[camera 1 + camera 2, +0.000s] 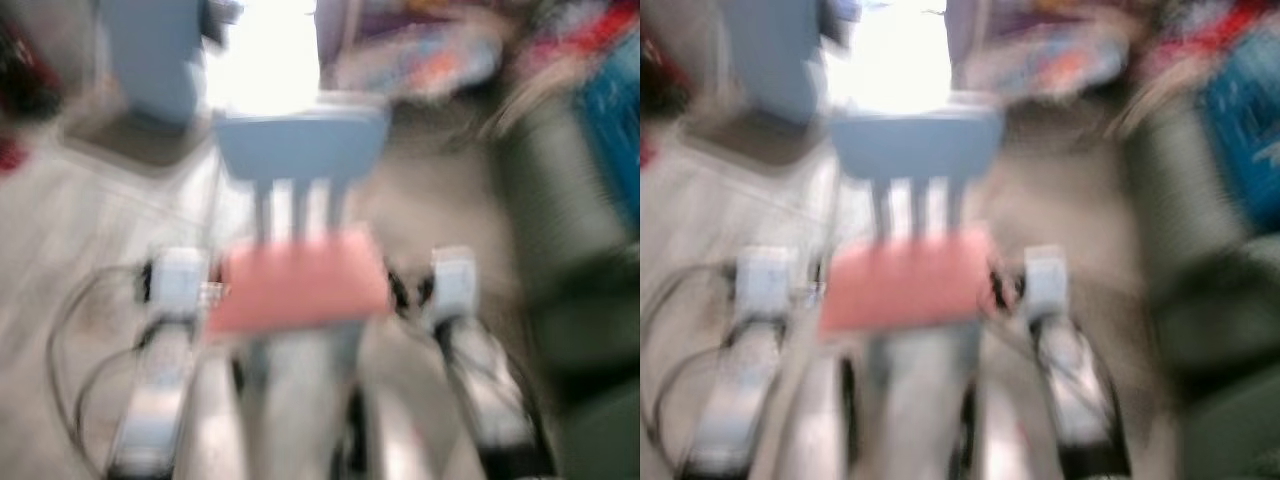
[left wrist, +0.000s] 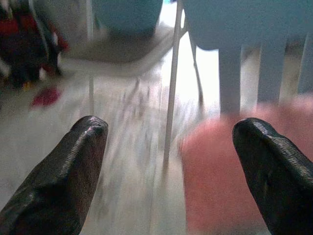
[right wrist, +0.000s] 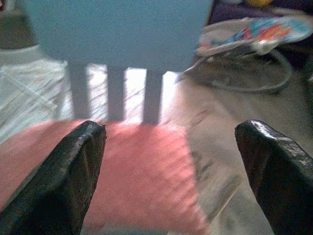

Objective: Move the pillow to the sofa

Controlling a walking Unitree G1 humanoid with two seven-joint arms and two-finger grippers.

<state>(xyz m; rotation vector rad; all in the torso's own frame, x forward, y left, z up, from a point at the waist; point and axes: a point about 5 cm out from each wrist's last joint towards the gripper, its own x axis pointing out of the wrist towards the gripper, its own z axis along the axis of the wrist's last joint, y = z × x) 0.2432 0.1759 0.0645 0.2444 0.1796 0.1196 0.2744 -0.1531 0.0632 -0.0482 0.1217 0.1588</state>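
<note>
**Pillow lying between spread fingers**

The left gripper (image 2: pixel 168 161) is hovering with fingers parted, empty. The pink pillow (image 1: pixel 298 288) is lying on the blue chair (image 1: pixel 300 145) between both grippers. The right gripper (image 3: pixel 171 166) is gaping wide just beside it.

One pink pillow (image 1: pixel 298 288) lies on the seat of one light blue chair (image 1: pixel 302 142), and the chair's back shows three slats between seat and top rail. Two silver arms reach toward that chair, one on each side of the pillow, and each carries one gripper: the left gripper (image 2: pixel 171 161) and the right gripper (image 3: pixel 171 161), each with two black fingers spread wide apart, four fingers in all. Beyond the chair to the right sits one baby bouncer (image 3: pixel 254 36) with a colourful printed seat. Beyond the chair to the left stands a second chair with a pale blue backrest and a dark seat.
</note>
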